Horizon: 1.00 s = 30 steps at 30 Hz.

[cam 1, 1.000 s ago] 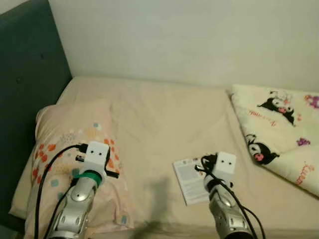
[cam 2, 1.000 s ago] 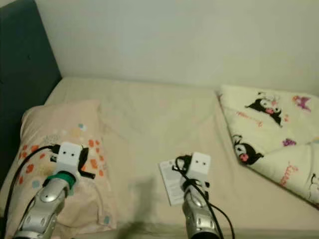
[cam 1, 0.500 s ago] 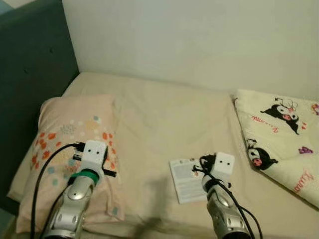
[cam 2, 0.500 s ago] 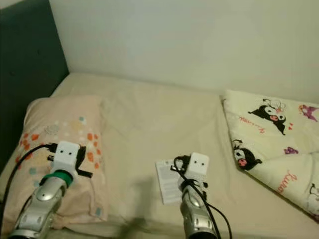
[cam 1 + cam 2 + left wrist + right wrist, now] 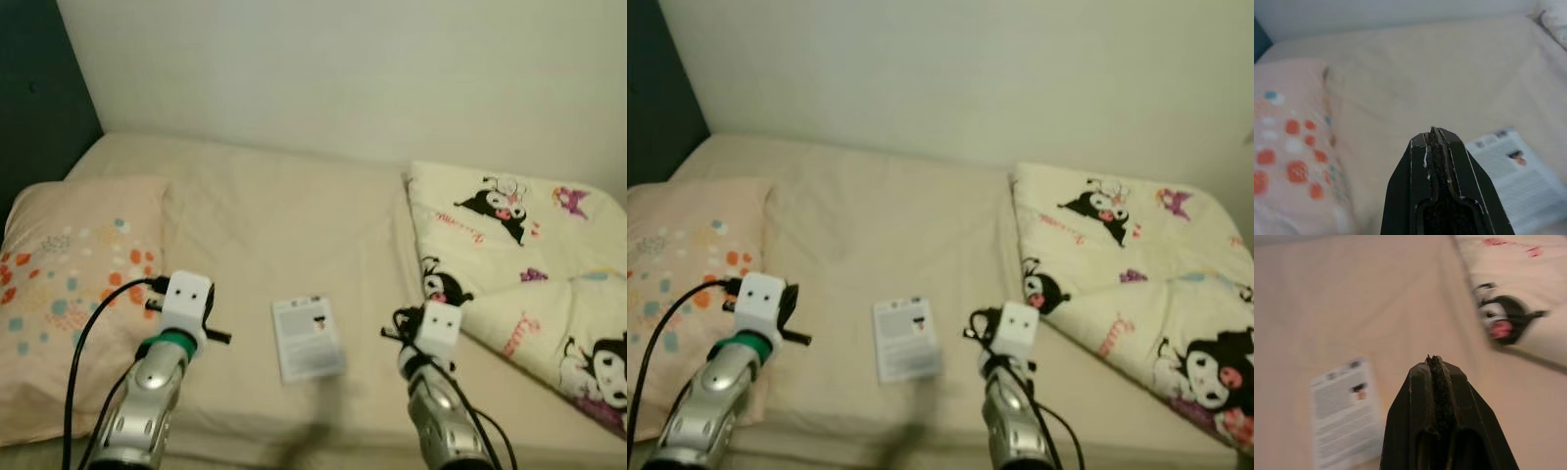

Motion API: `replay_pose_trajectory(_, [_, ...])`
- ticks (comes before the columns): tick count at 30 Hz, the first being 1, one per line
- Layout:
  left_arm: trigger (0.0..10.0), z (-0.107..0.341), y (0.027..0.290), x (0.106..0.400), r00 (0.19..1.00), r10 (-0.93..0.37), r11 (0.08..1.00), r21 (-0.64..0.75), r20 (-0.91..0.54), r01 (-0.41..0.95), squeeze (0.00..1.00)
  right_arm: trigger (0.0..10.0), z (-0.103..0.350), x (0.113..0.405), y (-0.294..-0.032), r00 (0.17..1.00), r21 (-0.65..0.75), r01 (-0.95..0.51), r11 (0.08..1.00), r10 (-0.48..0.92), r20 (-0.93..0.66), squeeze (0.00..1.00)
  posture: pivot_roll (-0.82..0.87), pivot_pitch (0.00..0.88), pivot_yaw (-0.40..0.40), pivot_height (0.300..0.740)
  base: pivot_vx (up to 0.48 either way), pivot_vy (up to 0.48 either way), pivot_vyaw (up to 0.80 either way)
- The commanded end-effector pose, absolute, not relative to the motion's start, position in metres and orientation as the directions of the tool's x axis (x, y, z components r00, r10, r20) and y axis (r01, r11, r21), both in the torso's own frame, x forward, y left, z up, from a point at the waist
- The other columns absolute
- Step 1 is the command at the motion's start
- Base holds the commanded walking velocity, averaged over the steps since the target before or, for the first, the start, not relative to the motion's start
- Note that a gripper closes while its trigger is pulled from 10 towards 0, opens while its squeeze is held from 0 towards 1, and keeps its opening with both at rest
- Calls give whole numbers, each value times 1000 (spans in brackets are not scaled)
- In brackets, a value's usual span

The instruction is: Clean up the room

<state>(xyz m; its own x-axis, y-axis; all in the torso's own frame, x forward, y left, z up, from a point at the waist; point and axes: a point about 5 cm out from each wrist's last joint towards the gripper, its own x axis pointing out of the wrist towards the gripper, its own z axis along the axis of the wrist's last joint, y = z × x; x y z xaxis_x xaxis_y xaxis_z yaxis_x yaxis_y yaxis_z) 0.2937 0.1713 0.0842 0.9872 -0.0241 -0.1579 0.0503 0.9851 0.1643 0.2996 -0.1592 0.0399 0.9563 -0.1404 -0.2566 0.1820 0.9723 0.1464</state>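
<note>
Right wrist view shows our right gripper (image 5: pixel 1435 363) closed and empty, the leaflet (image 5: pixel 1344 411) at its 9 o'clock. Left gripper (image 5: pixel 1433 134) is closed too, leaflet at its 4 o'clock. We judge both about equally near; its long axis runs away from us.

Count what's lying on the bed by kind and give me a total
Pillow: 1
Cartoon-print blanket: 1
Printed leaflet: 1
Total: 3
</note>
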Motion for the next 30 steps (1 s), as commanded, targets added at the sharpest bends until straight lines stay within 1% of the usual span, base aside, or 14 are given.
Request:
replay_pose_trajectory(1, [10000, 82, 172, 293, 985, -26, 986, 160, -170, 54, 0, 10000, 38, 298, -161, 951, 149, 197, 969, -152, -268, 0, 149, 0, -21, 740, 0, -398, 0])
replay_pose_trajectory(4, [10000, 82, 173, 292, 986, -18, 987, 154, -167, 44, 0, 10000, 38, 298, -161, 952, 148, 195, 970, -150, -268, 0, 149, 0, -21, 740, 0, -290, 0])
replay_pose_trajectory(6, [10000, 84, 174, 293, 986, -8, 991, 131, -167, 31, 0, 10000, 37, 298, -162, 951, 148, 196, 969, -151, -270, 0, 149, 0, -21, 740, 0, 0, 0])
replay_pose_trajectory(13, [10000, 86, 173, 293, 985, -22, 993, 110, -169, 41, 0, 10000, 37, 297, -162, 950, 148, 197, 969, -151, -274, 0, 149, 0, -21, 740, 0, 480, 0])
replay_pose_trajectory(19, [10000, 85, 175, 293, 985, -15, 992, 123, -174, 37, 0, 10000, 36, 297, -162, 948, 148, 199, 969, -152, -278, 0, 155, 0, -20, 740, 0, 480, 0])
replay_pose_trajectory(30, [10000, 86, 183, 292, 983, -8, 979, 199, -183, 45, 0, 10000, 33, 295, -158, 942, 165, 216, 962, -161, -293, 0, 172, 0, -9, 740, 0, 0, 0])
